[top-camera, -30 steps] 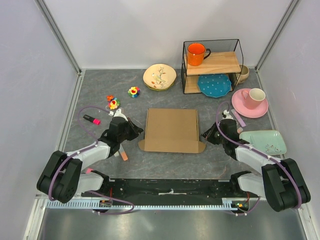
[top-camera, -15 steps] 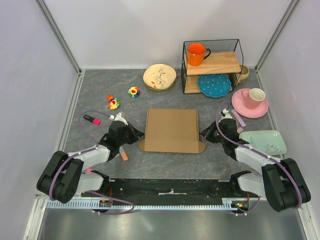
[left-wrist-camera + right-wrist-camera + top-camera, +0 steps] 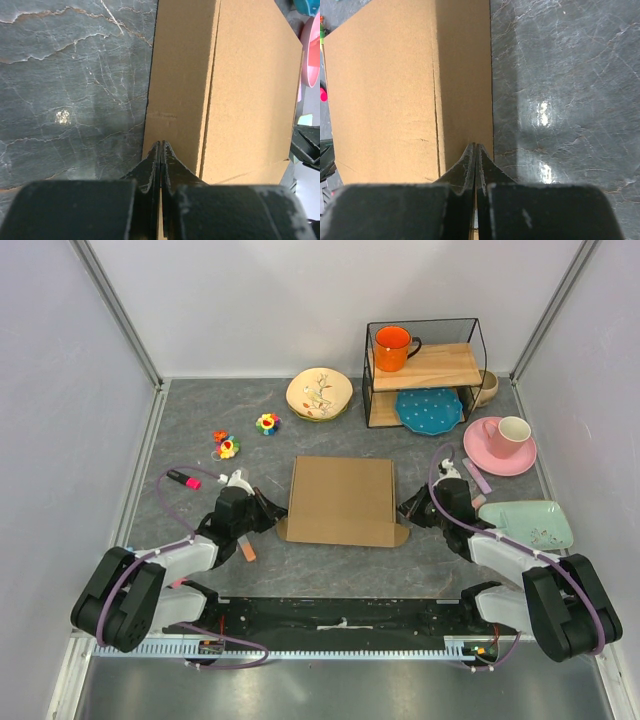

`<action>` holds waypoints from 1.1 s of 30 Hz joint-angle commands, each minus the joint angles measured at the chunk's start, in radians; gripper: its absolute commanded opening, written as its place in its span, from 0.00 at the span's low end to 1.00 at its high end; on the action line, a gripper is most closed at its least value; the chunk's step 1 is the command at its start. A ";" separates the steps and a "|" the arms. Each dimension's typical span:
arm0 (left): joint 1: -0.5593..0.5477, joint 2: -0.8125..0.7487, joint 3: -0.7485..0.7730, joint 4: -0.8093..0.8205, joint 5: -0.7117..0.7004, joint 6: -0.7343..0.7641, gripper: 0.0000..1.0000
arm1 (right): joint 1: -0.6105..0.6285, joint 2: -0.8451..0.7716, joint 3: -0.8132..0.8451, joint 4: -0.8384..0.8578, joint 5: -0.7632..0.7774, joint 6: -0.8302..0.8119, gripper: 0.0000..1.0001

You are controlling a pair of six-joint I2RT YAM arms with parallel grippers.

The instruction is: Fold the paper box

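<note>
The paper box lies flat in the middle of the table, a brown cardboard box with upright side walls and small tabs at its near corners. My left gripper is shut, with its tips against the box's left side. In the left wrist view the closed left gripper has nothing between its fingers. My right gripper is shut too, at the right side. The right gripper tips rest just outside the box's right edge, beside the paper box.
A wire-frame wooden shelf at the back holds an orange mug and a blue plate. A floral plate, pink cup and saucer, green dish, pink highlighter, flower toys and an orange marker lie around.
The left gripper has edged toward the near side, at the box's left edge. The right gripper has edged slightly left, to the right edge. The box has not moved.
</note>
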 commanded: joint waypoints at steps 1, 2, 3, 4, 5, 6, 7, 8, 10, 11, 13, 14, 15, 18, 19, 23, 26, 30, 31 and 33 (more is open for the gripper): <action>-0.001 0.013 0.013 0.068 0.034 -0.029 0.02 | 0.024 -0.013 -0.010 0.033 -0.001 0.011 0.00; -0.001 0.015 0.011 0.071 0.034 -0.030 0.02 | 0.027 -0.016 -0.011 0.031 0.002 0.010 0.00; -0.001 0.015 0.010 0.076 0.034 -0.032 0.02 | 0.033 -0.019 -0.011 0.030 0.006 0.011 0.00; -0.001 0.015 0.008 0.082 0.042 -0.033 0.02 | 0.036 -0.019 -0.014 0.030 0.006 0.011 0.00; -0.001 0.013 0.007 0.094 0.047 -0.033 0.02 | 0.039 -0.019 -0.014 0.028 0.008 0.011 0.00; -0.001 0.012 0.007 0.099 0.053 -0.033 0.02 | 0.042 -0.018 -0.011 0.028 0.008 0.011 0.00; -0.002 0.010 0.004 0.102 0.059 -0.033 0.02 | 0.044 -0.018 -0.011 0.030 0.010 0.013 0.00; -0.005 0.007 0.002 0.110 0.071 -0.035 0.02 | 0.044 -0.018 -0.013 0.027 0.010 0.014 0.00; -0.008 -0.008 -0.018 0.129 0.097 -0.042 0.02 | 0.047 -0.027 -0.008 0.024 0.008 0.014 0.00; -0.010 -0.016 -0.027 0.160 0.108 -0.045 0.02 | 0.047 -0.031 -0.005 0.013 0.008 0.014 0.00; -0.012 -0.047 -0.055 0.189 0.140 -0.058 0.02 | 0.048 -0.051 0.004 0.002 0.003 0.011 0.00; -0.013 -0.056 -0.061 0.202 0.151 -0.061 0.02 | 0.050 -0.061 0.006 -0.011 0.000 0.010 0.00; -0.015 -0.065 -0.070 0.221 0.162 -0.062 0.02 | 0.050 -0.068 0.013 -0.018 -0.001 0.008 0.00; -0.016 -0.094 -0.075 0.237 0.204 -0.065 0.02 | 0.051 -0.096 0.023 -0.044 -0.010 0.008 0.00; -0.016 -0.102 -0.078 0.242 0.220 -0.068 0.02 | 0.053 -0.110 0.027 -0.051 -0.015 0.008 0.00; -0.016 -0.166 -0.096 0.246 0.237 -0.090 0.02 | 0.054 -0.157 0.038 -0.108 -0.023 0.010 0.00; -0.016 -0.229 -0.102 0.211 0.243 -0.096 0.02 | 0.054 -0.214 0.055 -0.160 -0.021 0.011 0.00; -0.016 -0.327 -0.092 0.147 0.246 -0.105 0.02 | 0.054 -0.275 0.104 -0.240 -0.010 0.005 0.00; -0.016 -0.344 -0.087 0.130 0.246 -0.105 0.02 | 0.054 -0.292 0.115 -0.251 -0.003 0.000 0.00; -0.016 -0.398 -0.078 0.087 0.243 -0.105 0.02 | 0.054 -0.306 0.144 -0.306 0.003 -0.004 0.00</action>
